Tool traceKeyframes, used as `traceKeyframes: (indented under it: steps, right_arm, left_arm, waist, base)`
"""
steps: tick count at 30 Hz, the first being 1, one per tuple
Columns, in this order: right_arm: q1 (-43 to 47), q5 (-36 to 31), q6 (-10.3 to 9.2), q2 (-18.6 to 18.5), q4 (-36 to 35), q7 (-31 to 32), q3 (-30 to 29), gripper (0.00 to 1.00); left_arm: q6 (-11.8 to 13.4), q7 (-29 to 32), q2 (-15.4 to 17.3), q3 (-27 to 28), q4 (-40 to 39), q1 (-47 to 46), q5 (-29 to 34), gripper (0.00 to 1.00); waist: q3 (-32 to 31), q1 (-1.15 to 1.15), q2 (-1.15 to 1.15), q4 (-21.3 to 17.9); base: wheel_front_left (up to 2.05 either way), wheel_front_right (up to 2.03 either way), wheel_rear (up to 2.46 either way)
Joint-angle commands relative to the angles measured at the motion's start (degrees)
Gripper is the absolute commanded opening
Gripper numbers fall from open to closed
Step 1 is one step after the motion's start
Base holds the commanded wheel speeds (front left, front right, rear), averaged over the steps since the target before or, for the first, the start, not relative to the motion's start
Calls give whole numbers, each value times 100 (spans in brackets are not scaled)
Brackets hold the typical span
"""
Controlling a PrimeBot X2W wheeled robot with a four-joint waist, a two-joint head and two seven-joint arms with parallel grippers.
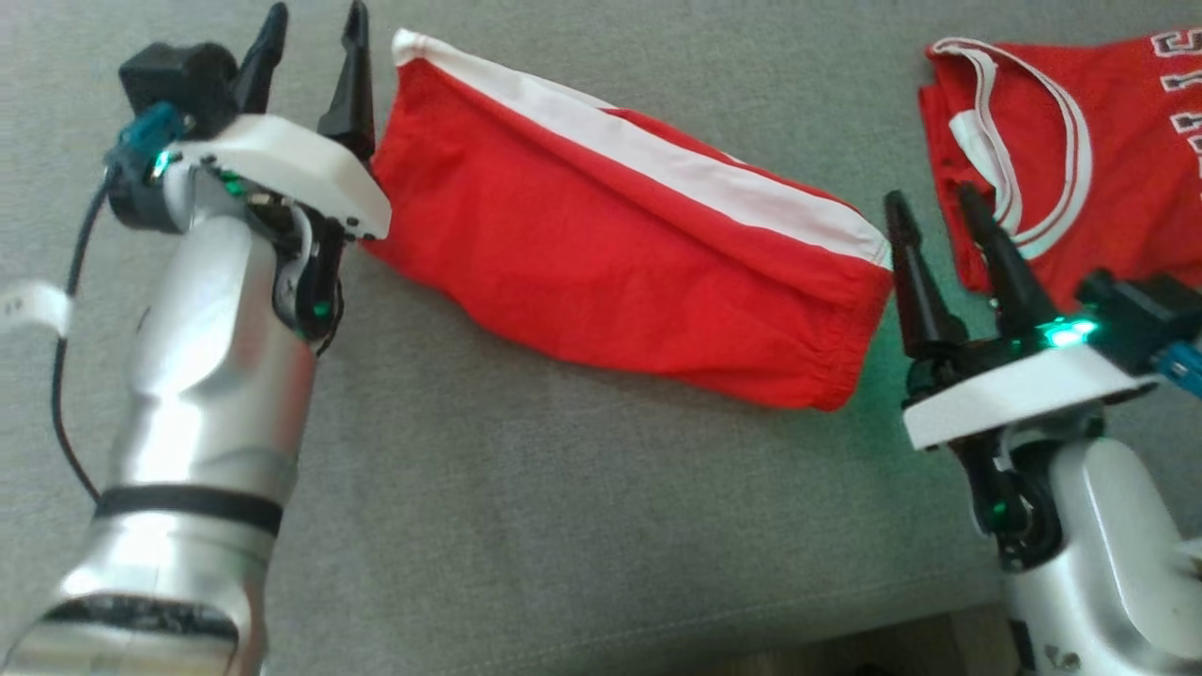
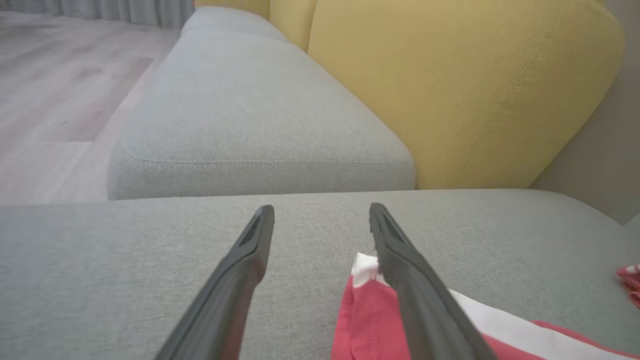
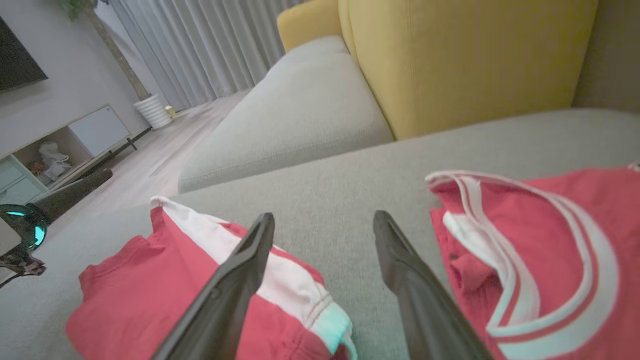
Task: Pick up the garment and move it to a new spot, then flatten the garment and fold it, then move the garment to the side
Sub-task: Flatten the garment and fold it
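Shorts [image 1: 620, 253] are lying long-axis L-to-R across the sofa cushion [image 1: 563, 526]. L gripper [image 1: 317, 19] and R gripper [image 1: 932, 202] are sitting at opposite ends, both spread, empty.

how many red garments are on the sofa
2: red shorts lie at the head view's centre; a red jersey lies at its upper right, cut off by the frame edge.

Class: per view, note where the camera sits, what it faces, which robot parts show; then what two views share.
Head: on head, down at red shorts; left claw, right claw show.
Left wrist: along open left claw toward yellow cushion.
Right wrist: along open right claw, between shorts and red jersey.
Shared: all show the shorts.
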Motion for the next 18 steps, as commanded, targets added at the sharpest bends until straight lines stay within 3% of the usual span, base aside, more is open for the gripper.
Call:
traceKeyframes:
  steps: [1,10,18]
  right_arm:
    - [57,-173,39,-58,-306,-91,35,100]
    - [66,-1090,39,-93,-814,-312,-252,100]
    - [225,-1417,39,-130,-756,-303,-325,100]
  left_arm:
    - [114,-62,199,163,-371,105,75,100]
    - [830,-84,289,519,-2991,1766,660,100]
    - [1038,-84,336,446,-3850,2900,903,100]
  waist:
    - [-77,0,0,79]
    - [-309,0,0,387]
    - [-469,0,0,545]
  base:
    - [0,0,0]
    - [0,0,0]
    - [0,0,0]
